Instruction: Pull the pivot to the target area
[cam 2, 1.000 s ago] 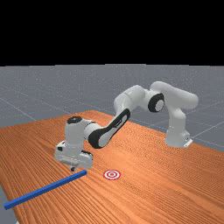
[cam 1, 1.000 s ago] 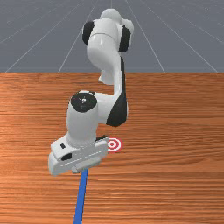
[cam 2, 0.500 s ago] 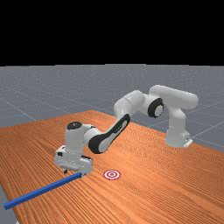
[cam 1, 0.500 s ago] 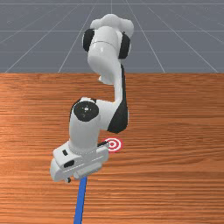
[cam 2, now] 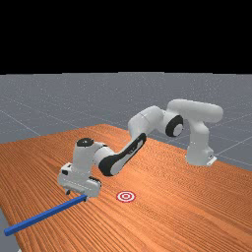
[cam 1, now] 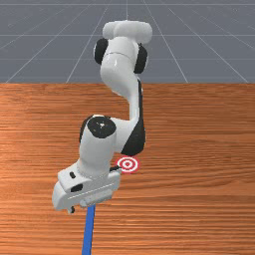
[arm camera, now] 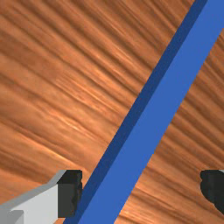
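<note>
In the far view the gripper is low over the inner end of a long blue bar. From the front, the bar runs out from under the hand toward the picture's bottom edge. The wrist view has the gripper wide open, with the blue bar passing slantwise between its fingers, close to one of them. The hand hides the bar's inner end. A red and white ringed target lies flat on the table, beyond the hand to the front view's right.
The wooden table extends around the bar and target. In the far view the arm's forearm reaches over the table from the base at the right, and the bar's outer end is near the table's left edge.
My hand has come lower and, over the last half second, moved a little to the front view's left. The bar has shifted slightly that way too. The target has stayed put.
</note>
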Robot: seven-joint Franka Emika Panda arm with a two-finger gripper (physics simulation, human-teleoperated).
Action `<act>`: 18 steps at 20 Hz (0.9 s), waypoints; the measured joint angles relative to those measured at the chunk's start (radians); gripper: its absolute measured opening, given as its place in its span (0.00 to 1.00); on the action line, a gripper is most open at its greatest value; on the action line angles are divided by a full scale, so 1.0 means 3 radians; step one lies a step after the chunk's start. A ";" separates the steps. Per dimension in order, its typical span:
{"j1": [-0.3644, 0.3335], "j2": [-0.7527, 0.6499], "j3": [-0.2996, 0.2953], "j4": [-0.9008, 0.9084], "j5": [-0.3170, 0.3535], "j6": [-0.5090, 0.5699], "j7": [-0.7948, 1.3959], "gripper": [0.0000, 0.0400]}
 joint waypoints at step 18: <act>-0.0138 0.0154 0.0212 0.0310 0.0151 -0.0104 -0.0271 1.00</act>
